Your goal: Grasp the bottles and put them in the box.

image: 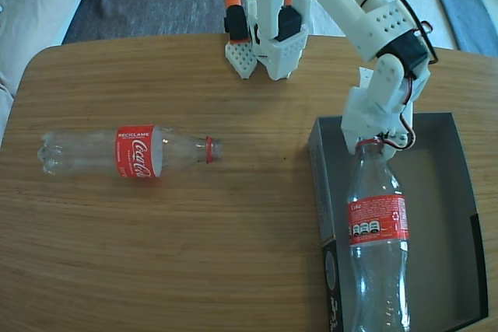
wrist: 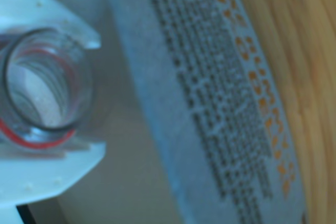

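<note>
My jaws pinch the neck of one Coca-Cola bottle, right at its red ring, and in the wrist view the open mouth of that held bottle sits framed between my white fingers. The bottle's long axis runs from my grip toward the near edge of the fixed view, its body lying over the left part of the dark grey box, close along the left wall; whether its base rests on the box floor I cannot tell. As I judge it, the coming move turns on opening my jaws to let it go. Its red label shows a small white "Coke" beside small print. The other bottle lies on its side on the desk, well apart to the left in the fixed view, mouth pointing toward the box; its label reads "Coca-Cola" with "RECICLAME" above. The print on the box wall in the wrist view is too blurred to read.
</note>
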Robot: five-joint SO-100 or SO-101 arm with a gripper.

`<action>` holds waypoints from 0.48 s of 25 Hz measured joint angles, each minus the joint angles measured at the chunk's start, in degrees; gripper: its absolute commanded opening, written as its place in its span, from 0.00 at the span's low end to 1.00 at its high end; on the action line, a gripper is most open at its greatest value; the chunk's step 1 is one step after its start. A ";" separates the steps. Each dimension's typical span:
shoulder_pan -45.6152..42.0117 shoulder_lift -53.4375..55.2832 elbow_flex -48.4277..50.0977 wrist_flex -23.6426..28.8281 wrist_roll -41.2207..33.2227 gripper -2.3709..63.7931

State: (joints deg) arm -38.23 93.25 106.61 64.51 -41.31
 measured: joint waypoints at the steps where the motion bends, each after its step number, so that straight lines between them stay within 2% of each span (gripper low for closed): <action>1: 0.26 0.00 0.00 0.00 0.00 0.13; 3: 0.88 0.00 0.00 0.00 0.00 0.19; 8: 0.35 0.00 0.00 0.00 0.00 0.43; 12: 0.62 0.00 0.00 0.00 0.00 0.51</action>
State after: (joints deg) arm -37.62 93.25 106.61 64.51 -41.31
